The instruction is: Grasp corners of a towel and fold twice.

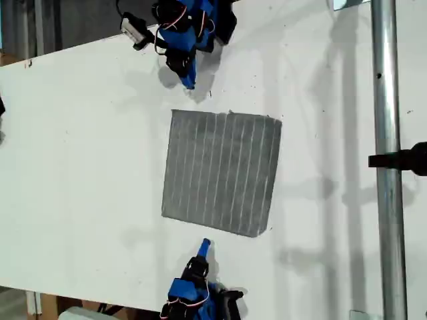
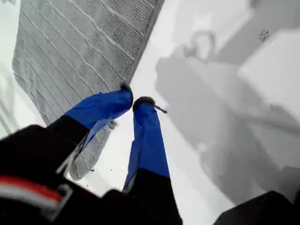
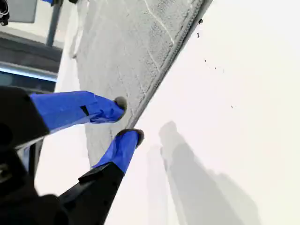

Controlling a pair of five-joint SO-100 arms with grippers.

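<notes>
Task not begun, by my reading; the towel (image 1: 220,173) lies flat and fully spread on the table (image 1: 80,167), one layer, stripes unbroken, no edge lifted, all four corners out; both folds are left to do, and the corner grasps before them. My first gripper (image 2: 133,99): fingers drawn almost together, only a sliver between the tips, nothing between them; the towel lies ahead of it and to one side, its hemmed edge passing just beside the tips, one finger reaching over the cloth; whether it touches the cloth, cannot tell. The nearest corner (image 2: 77,174) lies back behind the tips, close under the fingers, ungrasped. My second gripper (image 3: 128,119): fingers a little apart, empty; its tips sit at the towel's hemmed edge, one over the cloth and the other at the bare table beside it; the rest of the towel runs on ahead; no corner shows near these tips. Exterior view: one arm (image 1: 187,33) stands beyond one striped-end edge, the other arm (image 1: 193,290) beyond the opposite edge, both tips just short of the cloth and pointing at it; which is first, the wrist views do not settle. Judgement: approach stage; my first gripper must spread its fingers before it can take a corner; my second must shift along its edge to find one.
</notes>
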